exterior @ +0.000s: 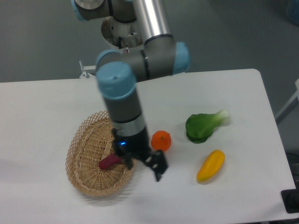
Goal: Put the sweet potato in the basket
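The magenta sweet potato [110, 161] lies inside the tan wicker basket [77, 140], on its floor toward the right side. My gripper [144, 166] hangs over the basket's right rim, just right of the sweet potato. It is open, with nothing between its black fingers [159, 169]. The wrist hides part of the basket's right wall and the sweet potato's right end.
A round orange fruit [161, 141] sits just right of the gripper. A green leafy vegetable [203, 125] and a yellow elongated vegetable [210, 165] lie further right. The table's front edge runs close below the basket.
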